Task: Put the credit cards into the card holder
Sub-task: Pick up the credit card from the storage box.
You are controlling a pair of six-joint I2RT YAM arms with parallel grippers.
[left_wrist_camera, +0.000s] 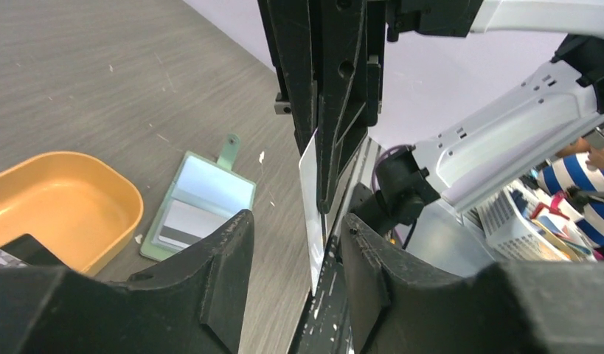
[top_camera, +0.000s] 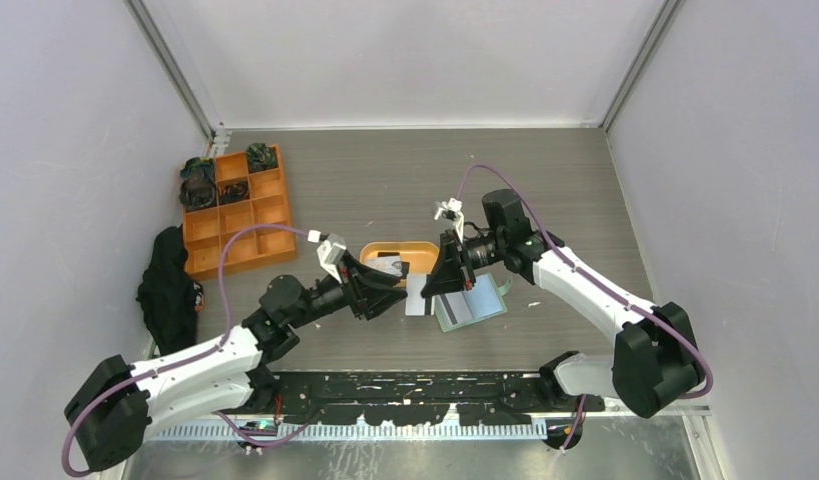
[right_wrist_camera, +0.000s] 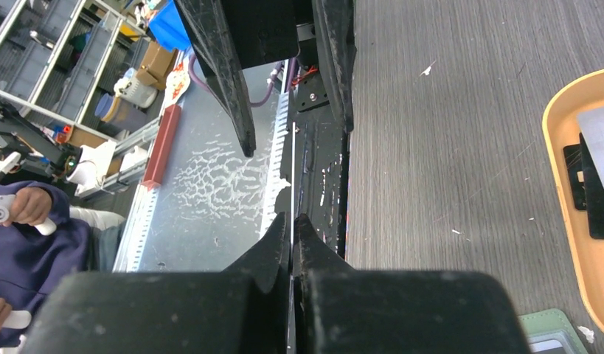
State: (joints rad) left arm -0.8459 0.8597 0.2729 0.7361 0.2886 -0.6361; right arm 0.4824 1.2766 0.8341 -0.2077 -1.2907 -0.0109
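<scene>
A white credit card (top_camera: 419,298) lies flat in the air between the two grippers. My right gripper (right_wrist_camera: 292,217) is shut on it, and the card (right_wrist_camera: 293,147) shows edge-on as a thin line between the pads. My left gripper (left_wrist_camera: 297,221) is open, with its fingers on either side of the card (left_wrist_camera: 309,184) and clear of it. The green card holder (top_camera: 473,306) lies open on the table just right of the card, with a card in its pale inside (left_wrist_camera: 199,203). More credit cards (right_wrist_camera: 597,140) lie in the orange tray.
The orange oval tray (top_camera: 417,248) sits just behind the two grippers. An orange grid organiser (top_camera: 235,205) with dark items stands at the back left, and a black cloth (top_camera: 167,285) lies by the left wall. The black rail (top_camera: 415,385) runs along the near edge.
</scene>
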